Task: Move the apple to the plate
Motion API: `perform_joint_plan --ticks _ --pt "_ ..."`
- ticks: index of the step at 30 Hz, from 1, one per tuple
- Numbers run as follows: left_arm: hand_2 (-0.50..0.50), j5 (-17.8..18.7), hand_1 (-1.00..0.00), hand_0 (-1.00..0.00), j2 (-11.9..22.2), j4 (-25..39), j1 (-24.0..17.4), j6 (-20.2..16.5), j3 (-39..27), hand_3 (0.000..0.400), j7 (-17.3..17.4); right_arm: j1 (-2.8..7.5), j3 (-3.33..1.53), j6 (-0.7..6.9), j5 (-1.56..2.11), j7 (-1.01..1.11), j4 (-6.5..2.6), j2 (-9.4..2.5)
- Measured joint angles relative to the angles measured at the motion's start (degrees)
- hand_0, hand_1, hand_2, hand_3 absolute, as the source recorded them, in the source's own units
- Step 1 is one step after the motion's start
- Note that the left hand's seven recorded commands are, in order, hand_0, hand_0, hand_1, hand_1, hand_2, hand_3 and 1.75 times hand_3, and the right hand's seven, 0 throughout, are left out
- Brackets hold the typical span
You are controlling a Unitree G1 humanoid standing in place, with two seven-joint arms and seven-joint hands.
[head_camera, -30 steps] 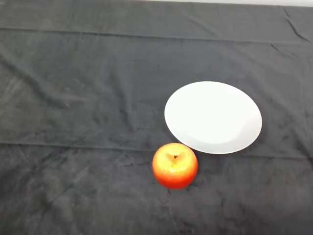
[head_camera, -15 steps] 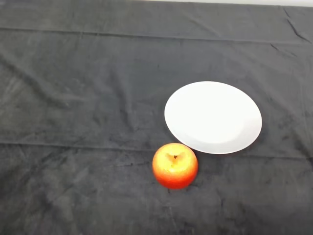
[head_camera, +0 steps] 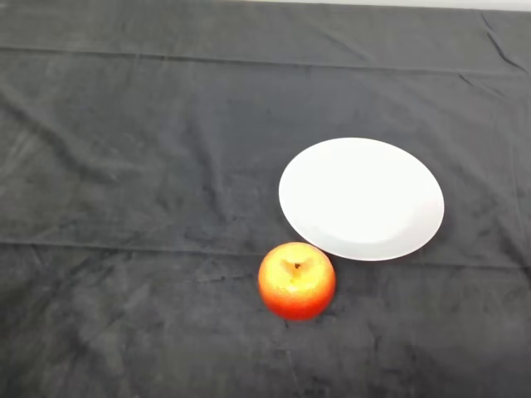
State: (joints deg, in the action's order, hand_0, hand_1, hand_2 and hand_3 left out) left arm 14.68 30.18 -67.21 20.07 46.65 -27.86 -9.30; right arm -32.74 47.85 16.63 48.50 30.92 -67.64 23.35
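Red-orange apple [head_camera: 296, 281] sits on the dark cloth [head_camera: 133, 166], stem dimple facing up with a short dark stem in it. Skin goes yellow-orange around the dimple and deeper red toward the lower side, with a slight gloss on top. Underside is hidden where it meets the cloth. Apple is off the plate [head_camera: 362, 198], just beside its near-left rim; whether the two touch cannot be told, the apple's top edge seems to meet or barely overlap the rim line. Plate is plain white, round, shallow, nothing on it, whole outline visible. Cloth covers the table [head_camera: 415, 3] nearly everywhere, wrinkled, with long horizontal creases across the far part and another running level with the plate's near edge. Only a thin pale strip of table or background shows along the far edge, cut off by the frame. No part of the robot shows, so places cannot be given relative to the arm.
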Motion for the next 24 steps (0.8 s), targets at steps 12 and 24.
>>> perform_joint_plan --ticks 12,24 --pt "0.0 -6.1 0.0 0.0 -2.5 3.7 0.9 1.9 4.6 0.0 -2.9 0.0 0.01 0.0 0.0 0.01 0.0 0.0" --pt "0.0 -15.1 0.0 0.0 -6.0 20.6 -2.4 -0.1 11.5 0.0 -8.1 0.0 0.02 0.0 0.0 0.02 0.0 0.0"
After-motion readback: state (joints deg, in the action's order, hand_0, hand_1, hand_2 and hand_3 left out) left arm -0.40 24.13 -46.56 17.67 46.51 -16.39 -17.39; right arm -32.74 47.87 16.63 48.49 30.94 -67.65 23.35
